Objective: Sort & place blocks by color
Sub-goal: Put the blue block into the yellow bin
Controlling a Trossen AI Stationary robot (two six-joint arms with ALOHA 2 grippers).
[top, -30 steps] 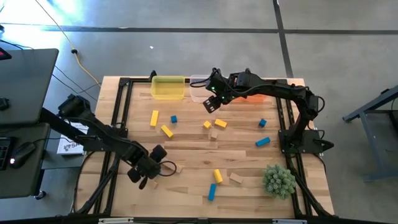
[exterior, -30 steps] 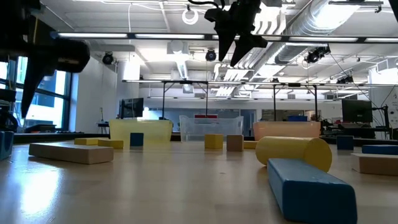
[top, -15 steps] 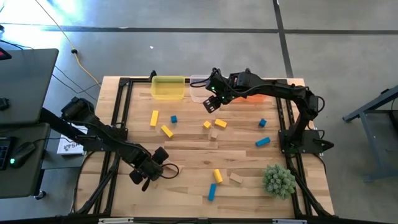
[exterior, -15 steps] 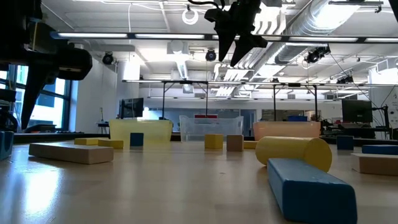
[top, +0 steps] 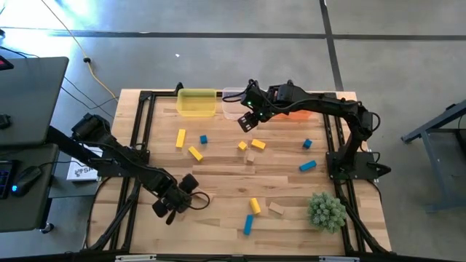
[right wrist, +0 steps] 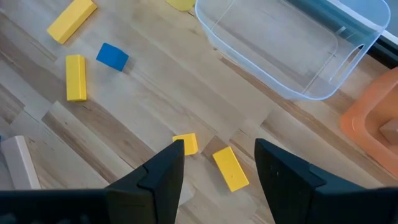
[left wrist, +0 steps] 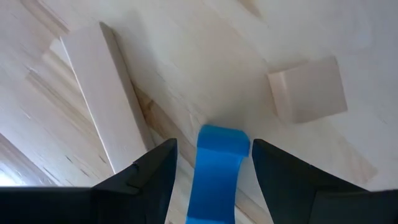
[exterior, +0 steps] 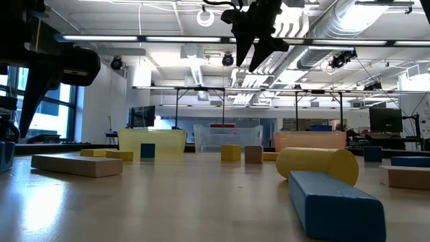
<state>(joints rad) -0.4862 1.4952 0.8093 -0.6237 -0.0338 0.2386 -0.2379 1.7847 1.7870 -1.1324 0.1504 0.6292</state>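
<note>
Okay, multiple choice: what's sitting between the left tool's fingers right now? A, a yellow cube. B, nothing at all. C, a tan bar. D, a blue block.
D: the left wrist view shows a blue block standing between the left tool's two dark fingers, with tan pieces lying off to the sides.

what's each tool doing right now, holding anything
Left tool: part open at a blue block, low over the table.
Right tool: open, empty, near the clear bin.

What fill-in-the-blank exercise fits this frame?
The block between the left gripper's fingers is ___.
The bin nearest the right gripper is the ___ one.
The plant ball sits on the ___ arm's side of the table.
Missing: blue; clear; right.
</note>
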